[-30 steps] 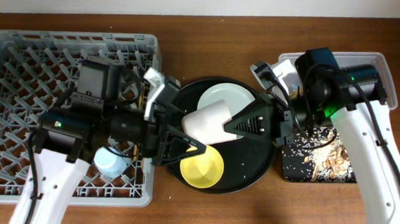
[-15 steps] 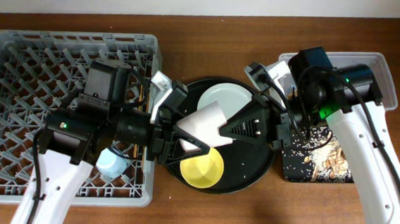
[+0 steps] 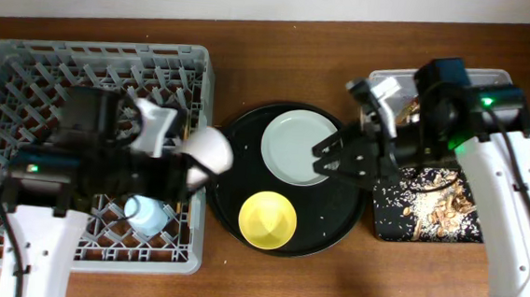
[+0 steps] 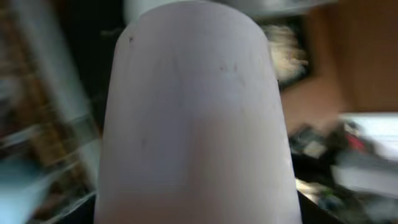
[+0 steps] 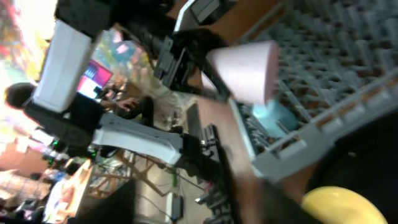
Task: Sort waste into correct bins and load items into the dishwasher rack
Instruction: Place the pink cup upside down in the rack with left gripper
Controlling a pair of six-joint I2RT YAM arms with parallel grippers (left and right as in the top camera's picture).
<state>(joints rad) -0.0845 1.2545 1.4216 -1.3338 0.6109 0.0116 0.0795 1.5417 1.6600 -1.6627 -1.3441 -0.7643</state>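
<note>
Overhead: the left end effector [image 3: 189, 158] clamps the pink cup [image 3: 211, 150] above the right wall of the dishwasher rack [image 3: 28, 57], and the right end effector [image 3: 324, 161] is spread wide and empty at the plate [image 3: 293, 146] edge. Left wrist: the cup fills the blurred frame. Right wrist: the cup sits above the light-blue cup [image 5: 273, 118] in the rack.

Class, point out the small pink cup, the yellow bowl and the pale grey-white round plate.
small pink cup [image 5: 245, 70]: right wrist view, its side wall.
yellow bowl [image 3: 267, 219]: overhead view, inner bottom.
pale grey-white round plate [image 3: 293, 147]: overhead view, flat centre.
</note>
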